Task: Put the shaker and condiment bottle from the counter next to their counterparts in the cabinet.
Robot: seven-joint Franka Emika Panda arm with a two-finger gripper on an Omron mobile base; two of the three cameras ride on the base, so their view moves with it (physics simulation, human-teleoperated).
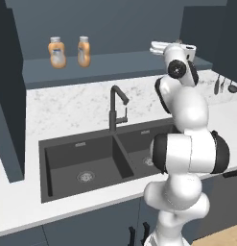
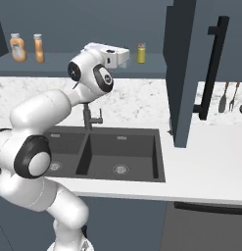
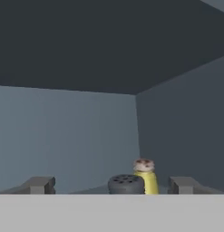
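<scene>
The arm is reaching into the open cabinet (image 2: 186, 59), its gripper (image 3: 114, 185) level with the shelf (image 1: 105, 67) and its fingers spread wide with nothing clamped between them. In the hand view, the dark perforated cap of the shaker (image 3: 126, 184) sits between the two fingertips, just in front of the yellow-green shaker (image 3: 147, 176) standing at the back corner. It looks as though the shaker has just been set down beside its partner, so this step seems to be the release. Over at the far left end of the shelf two orange bottles (image 1: 57, 52) stand close together, which suggests the condiment half of the job is already done, though I can't tell which of the pair came from the counter (image 1: 67, 105). What the next move calls for, I'd say, is a straight pull back out of the cabinet, keeping the open fingers clear of the cap so the shaker isn't knocked over, and minding the open door (image 2: 213, 68) off to the right.
</scene>
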